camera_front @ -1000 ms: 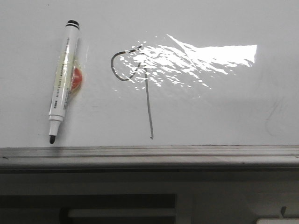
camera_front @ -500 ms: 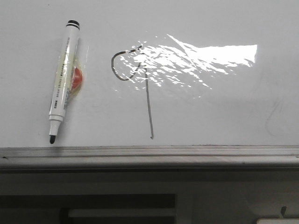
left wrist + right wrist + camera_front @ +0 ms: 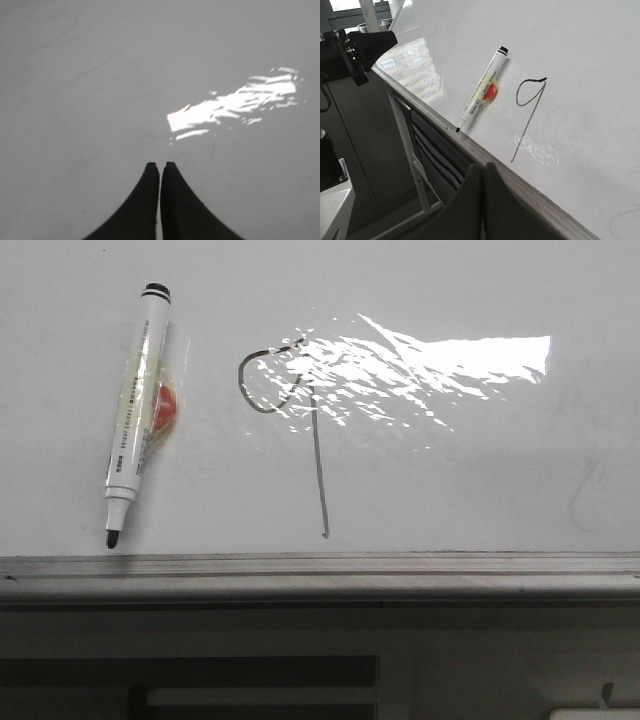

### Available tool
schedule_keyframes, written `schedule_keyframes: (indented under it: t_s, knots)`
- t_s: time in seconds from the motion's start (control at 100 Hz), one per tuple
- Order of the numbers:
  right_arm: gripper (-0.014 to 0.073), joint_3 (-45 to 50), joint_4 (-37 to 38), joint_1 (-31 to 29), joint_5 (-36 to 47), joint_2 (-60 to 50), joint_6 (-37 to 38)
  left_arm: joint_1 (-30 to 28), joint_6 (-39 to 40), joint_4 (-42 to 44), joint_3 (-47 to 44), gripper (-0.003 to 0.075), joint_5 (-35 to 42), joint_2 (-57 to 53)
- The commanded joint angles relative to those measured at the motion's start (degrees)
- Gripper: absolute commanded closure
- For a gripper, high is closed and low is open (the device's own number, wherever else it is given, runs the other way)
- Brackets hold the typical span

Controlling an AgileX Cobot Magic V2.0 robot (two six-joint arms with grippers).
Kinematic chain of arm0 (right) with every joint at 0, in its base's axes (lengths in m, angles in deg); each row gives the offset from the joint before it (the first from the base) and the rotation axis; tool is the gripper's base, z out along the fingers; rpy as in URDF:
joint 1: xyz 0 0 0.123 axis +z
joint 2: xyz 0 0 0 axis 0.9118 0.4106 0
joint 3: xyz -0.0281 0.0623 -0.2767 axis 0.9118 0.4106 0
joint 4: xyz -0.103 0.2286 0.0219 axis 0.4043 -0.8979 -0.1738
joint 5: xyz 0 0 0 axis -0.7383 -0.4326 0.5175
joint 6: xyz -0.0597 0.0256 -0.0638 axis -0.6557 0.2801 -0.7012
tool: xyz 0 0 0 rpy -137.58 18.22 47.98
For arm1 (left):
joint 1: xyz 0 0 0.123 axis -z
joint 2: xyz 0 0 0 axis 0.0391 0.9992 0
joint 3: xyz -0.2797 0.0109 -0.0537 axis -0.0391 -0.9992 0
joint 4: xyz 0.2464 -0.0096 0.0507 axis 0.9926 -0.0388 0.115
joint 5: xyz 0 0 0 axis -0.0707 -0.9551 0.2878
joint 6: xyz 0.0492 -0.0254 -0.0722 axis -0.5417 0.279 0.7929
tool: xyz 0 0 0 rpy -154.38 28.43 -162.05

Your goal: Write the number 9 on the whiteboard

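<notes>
Glossy white whiteboard [image 3: 480, 470] fills the front view, bordered along its near side by a grey metal edge strip [image 3: 320, 570] and broken by a bright patch of glare [image 3: 420, 365]. The number 9 [image 3: 318, 460] is seen drawn in thin dark line near the board's middle, its small loop partly lost in the glare and its long stem ending just short of the edge strip. An uncapped white marker [image 3: 132, 415] is laid flat to the left of the digit, its tip towards the strip, an orange-red spot beside its barrel. The left gripper [image 3: 160, 167] is held above bare board, fingertips pressed together with nothing between them. The right gripper [image 3: 482, 170] is likewise closed and empty, positioned off the board's edge.
</notes>
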Motion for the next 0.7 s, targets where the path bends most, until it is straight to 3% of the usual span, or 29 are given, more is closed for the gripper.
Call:
schedule_keyframes:
  t_s: [0.0,0.16,0.31,0.69]
  knots:
    - [0.0656,-1.58,0.57,-0.11,4.76,0.41,-0.42,-3.57,7.09,3.13,-1.17,0.0741,-0.89,-3.03]
    - [0.0656,-1.58,0.57,-0.11,4.76,0.41,-0.42,-5.46,15.56,4.85,-1.17,0.0741,-11.63,-4.92]
    - [0.0656,-1.58,0.57,-0.11,4.76,0.41,-0.42,-5.46,17.34,2.8,-1.17,0.0741,-25.38,-4.92]
    - [0.0656,-1.58,0.57,-0.11,4.76,0.41,-0.42,-5.46,17.34,2.51,-1.17,0.0741,-25.18,-4.92]
